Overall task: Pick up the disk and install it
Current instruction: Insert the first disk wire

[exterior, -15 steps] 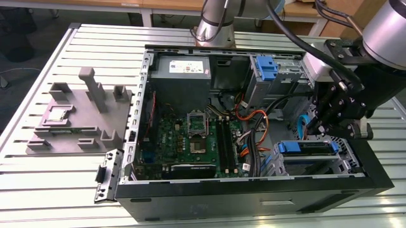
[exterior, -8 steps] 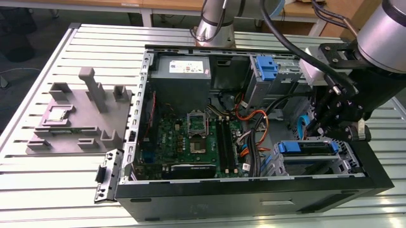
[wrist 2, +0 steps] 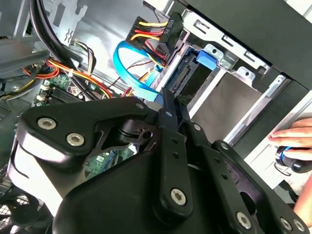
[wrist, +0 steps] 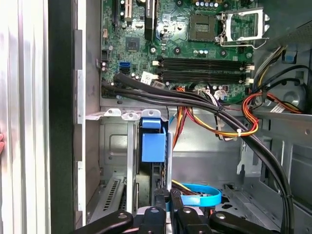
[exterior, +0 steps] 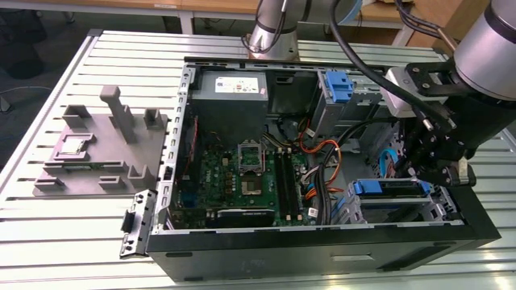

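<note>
The disk, with its blue carrier rails, sits in the drive bay at the case's front corner, on the exterior view's right. In the first wrist view it stands edge-on in the bay, its blue carrier tab facing the camera. My gripper hangs just beside the bay. In both wrist views its black fingers are shut together, with nothing between them, and their tips rest at the connector end of the disk. My gripper lines up with the disk's edge.
The open computer case holds a motherboard, a power-supply box and a bare blue bracket. Orange, black and blue cables cross beside the bay. A person's hand rests outside the case wall. A grey fixture stands on the exterior view's left.
</note>
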You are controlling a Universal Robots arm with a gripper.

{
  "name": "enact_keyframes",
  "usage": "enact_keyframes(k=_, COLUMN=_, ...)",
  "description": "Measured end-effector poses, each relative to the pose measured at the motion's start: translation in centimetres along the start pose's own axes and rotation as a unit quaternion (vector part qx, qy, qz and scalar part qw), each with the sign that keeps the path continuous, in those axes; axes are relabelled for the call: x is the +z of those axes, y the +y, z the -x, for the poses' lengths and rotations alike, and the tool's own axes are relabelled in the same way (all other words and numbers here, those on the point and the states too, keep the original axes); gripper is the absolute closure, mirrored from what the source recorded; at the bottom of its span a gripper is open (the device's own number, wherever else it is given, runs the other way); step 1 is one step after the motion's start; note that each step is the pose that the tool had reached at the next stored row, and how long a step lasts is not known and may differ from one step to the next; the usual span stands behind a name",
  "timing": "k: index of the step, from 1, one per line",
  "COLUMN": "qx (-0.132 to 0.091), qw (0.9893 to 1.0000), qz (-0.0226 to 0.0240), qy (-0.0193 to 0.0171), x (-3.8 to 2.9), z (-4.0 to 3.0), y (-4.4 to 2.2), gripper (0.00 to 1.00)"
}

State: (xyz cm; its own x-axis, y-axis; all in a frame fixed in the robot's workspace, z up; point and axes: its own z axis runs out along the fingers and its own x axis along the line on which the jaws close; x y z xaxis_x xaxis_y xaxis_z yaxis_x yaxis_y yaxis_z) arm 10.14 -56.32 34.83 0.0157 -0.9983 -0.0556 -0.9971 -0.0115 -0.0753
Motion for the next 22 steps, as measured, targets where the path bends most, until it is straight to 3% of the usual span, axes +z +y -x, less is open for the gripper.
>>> enact_keyframes(k=5, qx=0.0, qw=1.0, qz=-0.0014, qy=-0.0001, x=0.0, z=-0.21, y=0.04, gripper=0.84)
enact_keyframes(k=10, qx=0.0, qw=1.0, qz=-0.0065, qy=-0.0001, x=0.14, z=-0.22, y=0.1, gripper=0.84)
enact_keyframes(k=22, qx=0.0, qw=1.0, qz=-0.0085, qy=-0.0005, x=0.37, z=-0.23, y=0.3, gripper=0.84)
